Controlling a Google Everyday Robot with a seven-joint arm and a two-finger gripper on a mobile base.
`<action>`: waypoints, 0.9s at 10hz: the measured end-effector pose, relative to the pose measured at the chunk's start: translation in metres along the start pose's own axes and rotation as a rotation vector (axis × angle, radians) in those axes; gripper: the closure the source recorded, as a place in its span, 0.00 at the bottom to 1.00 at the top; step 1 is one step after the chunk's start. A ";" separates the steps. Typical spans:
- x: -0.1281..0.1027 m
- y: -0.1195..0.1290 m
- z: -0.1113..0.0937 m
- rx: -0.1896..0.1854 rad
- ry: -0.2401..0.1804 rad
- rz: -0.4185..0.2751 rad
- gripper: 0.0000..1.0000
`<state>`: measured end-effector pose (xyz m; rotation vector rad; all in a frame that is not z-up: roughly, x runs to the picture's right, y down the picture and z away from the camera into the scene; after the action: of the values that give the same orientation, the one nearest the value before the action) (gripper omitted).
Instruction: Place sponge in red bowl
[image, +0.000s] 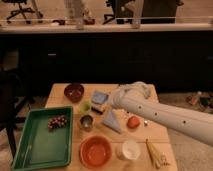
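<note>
Camera view has the gripper (108, 103), pressed together, at frame centre holding the sponge (100, 96), probably for the red bowl (96, 151) below.

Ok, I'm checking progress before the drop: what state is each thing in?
sponge: held in the gripper above the table, outside the bowl.
red bowl: upright, empty.
gripper: shut, holding the sponge.
green tray: holding grapes.
white cup: upright.
maroon bowl: upright.
</note>
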<state>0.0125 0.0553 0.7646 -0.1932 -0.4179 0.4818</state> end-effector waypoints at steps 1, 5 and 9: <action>0.001 -0.001 -0.001 0.002 0.001 0.001 1.00; 0.000 0.001 0.001 -0.005 0.006 -0.010 1.00; -0.014 0.019 0.009 -0.082 0.061 -0.202 1.00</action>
<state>-0.0108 0.0659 0.7629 -0.2420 -0.3929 0.2593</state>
